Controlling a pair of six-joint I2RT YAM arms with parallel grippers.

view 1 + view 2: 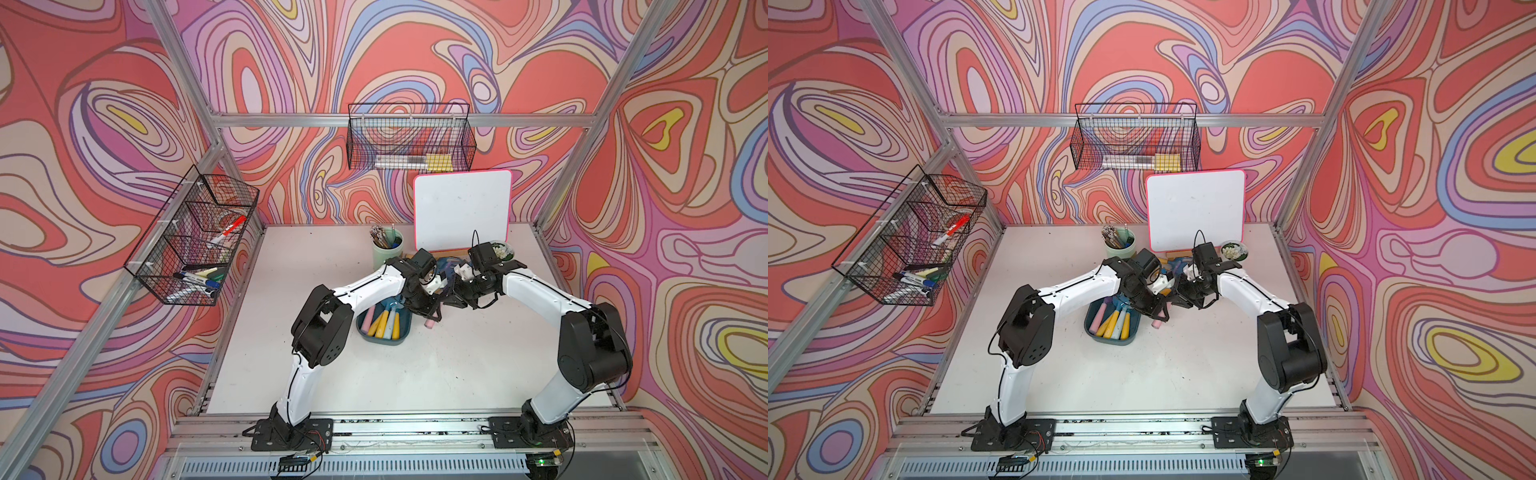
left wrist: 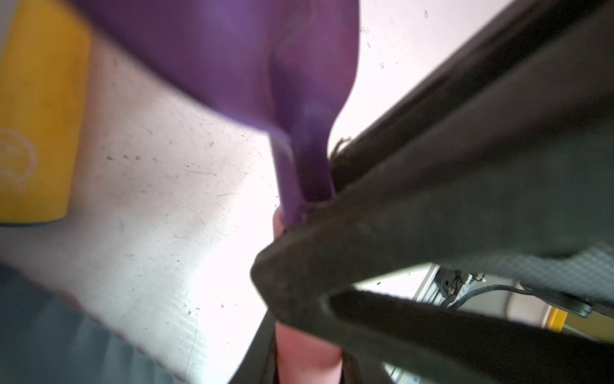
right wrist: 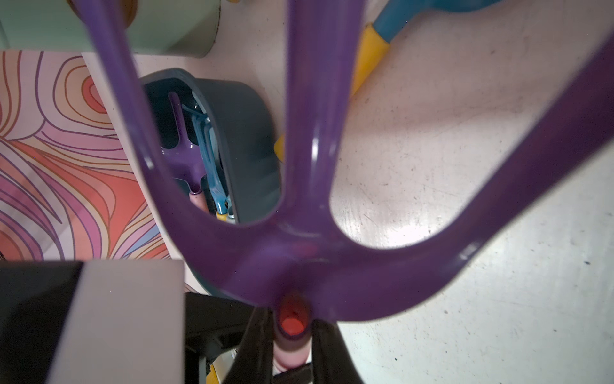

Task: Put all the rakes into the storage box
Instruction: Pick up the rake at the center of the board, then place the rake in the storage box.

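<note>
white scuffed table (image 1: pixel 457 365) with teal storage box (image 1: pixel 384 341), pale green cup (image 1: pixel 384 257), whiteboard (image 1: pixel 461 212) and small bowl (image 1: pixel 1244 250)

Ahead of the left gripper (image 2: pixel 307 359) the rake (image 2: pixel 216 60) head is a purple blur cropped by the edge; in both top views the arms (image 1: pixel 374 282) hide it.

At the desk (image 1: pixel 415 374) rear: pale green cup (image 1: pixel 382 251) of pens beside an upright whiteboard (image 1: pixel 461 210). Side wire basket (image 1: pixel 195 237) holds markers; rear wire basket (image 1: pixel 409 139) hangs above the whiteboard.
</note>
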